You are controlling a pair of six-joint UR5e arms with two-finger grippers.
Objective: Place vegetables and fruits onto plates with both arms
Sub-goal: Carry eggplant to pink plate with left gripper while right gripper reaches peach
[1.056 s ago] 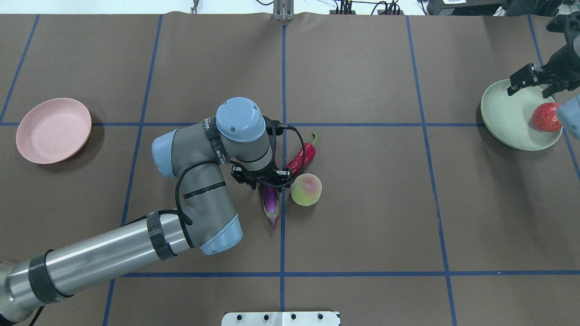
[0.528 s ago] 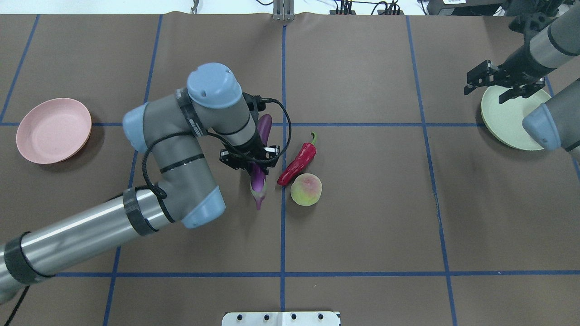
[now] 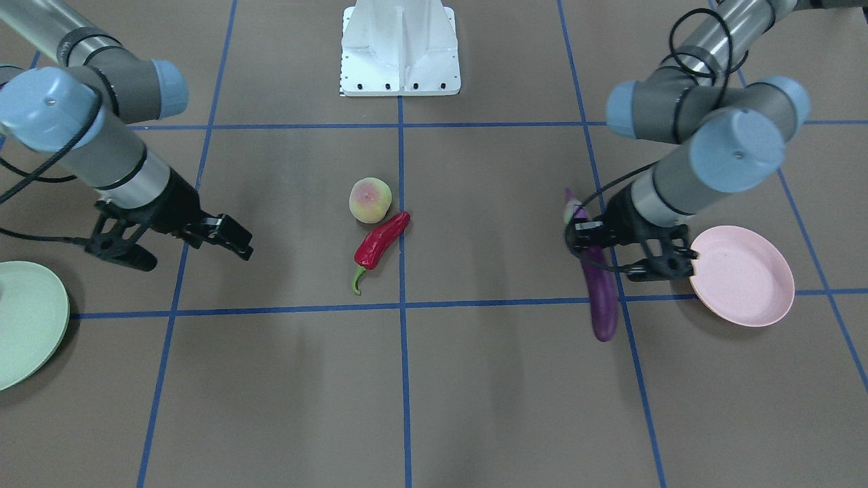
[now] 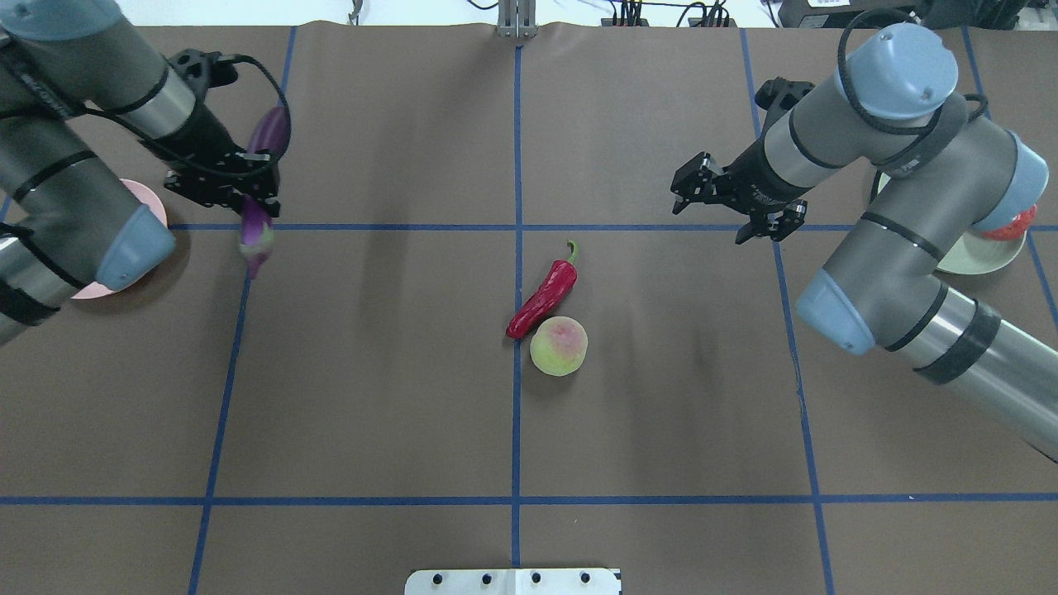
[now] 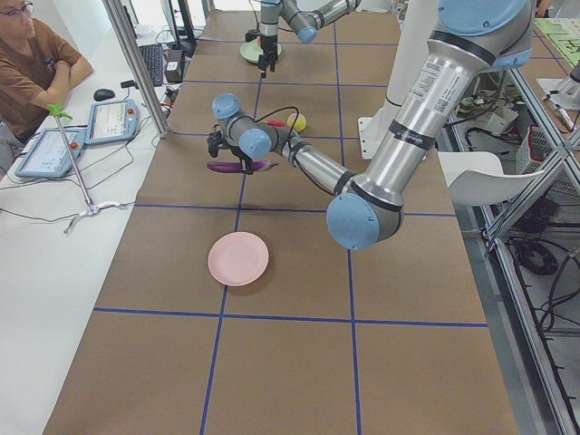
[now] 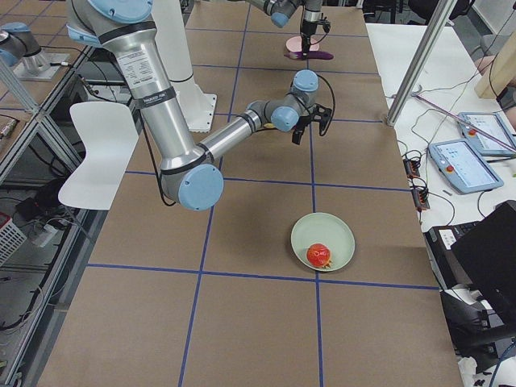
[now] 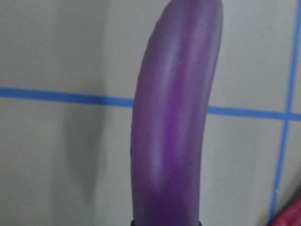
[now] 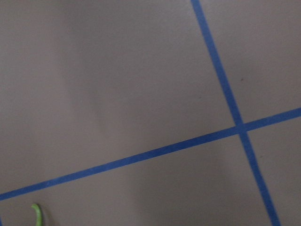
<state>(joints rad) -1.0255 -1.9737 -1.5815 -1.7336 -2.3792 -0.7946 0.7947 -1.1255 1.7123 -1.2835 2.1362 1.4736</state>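
Note:
My left gripper [image 4: 248, 194] is shut on the purple eggplant [image 4: 263, 178] and holds it level above the table, just right of the pink plate [image 4: 153, 205], which my arm mostly hides. In the front view the gripper [image 3: 610, 254] and eggplant [image 3: 601, 298] hang beside the pink plate [image 3: 742, 274]. The left wrist view is filled by the eggplant [image 7: 174, 117]. The red chili [image 4: 545, 293] and the peach [image 4: 559, 346] lie touching at the table's middle. My right gripper [image 4: 727, 207] is open and empty, right of them. The pomegranate [image 6: 318, 255] lies on the green plate [image 6: 334, 230].
The white pedestal base [image 3: 400, 47] stands at the robot's edge of the table. Blue tape lines grid the brown table cover. An operator [image 5: 36, 63] sits at the table's far side, with tablets and cables there. The chili's green stem [image 8: 36, 214] shows in the right wrist view.
My left arm lifted the eggplant from beside the chili and carried it left towards the pink plate. My right gripper left the green plate and moved towards the table's middle.

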